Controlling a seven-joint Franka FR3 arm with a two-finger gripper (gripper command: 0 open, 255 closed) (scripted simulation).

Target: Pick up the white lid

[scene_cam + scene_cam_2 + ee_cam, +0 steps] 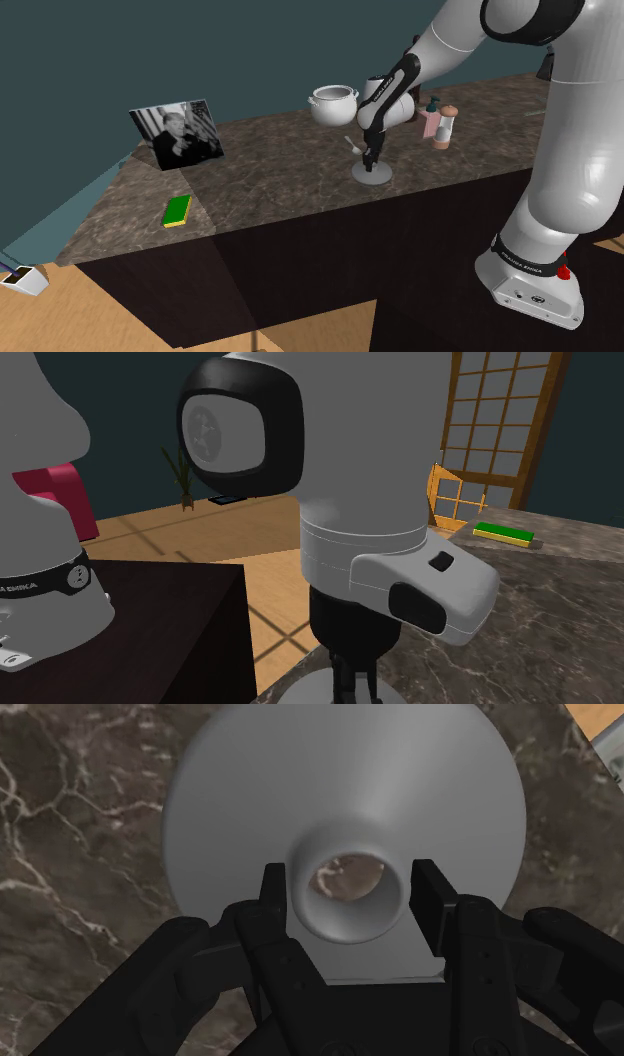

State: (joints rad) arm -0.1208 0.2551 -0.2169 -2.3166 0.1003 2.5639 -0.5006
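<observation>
The white lid point(372, 175) lies flat on the dark marbled counter point(270, 170), close to its front edge. It is a pale grey disc point(250, 794) with a hollow round knob point(345, 919) in its middle. My black gripper point(368, 160) reaches straight down onto it. In the wrist view the gripper point(350, 894) has one finger on each side of the knob with a gap between, so it is still open around it. The second exterior view has the gripper point(350, 672) standing on the lid point(305, 694) below the arm's white wrist.
A white lidless pot point(333, 104) stands just behind the lid. A pink bottle point(430, 122) and a shaker point(446, 127) are to the shoulder view's right. A framed photo point(178, 133) and a green sponge point(178, 210) sit far left.
</observation>
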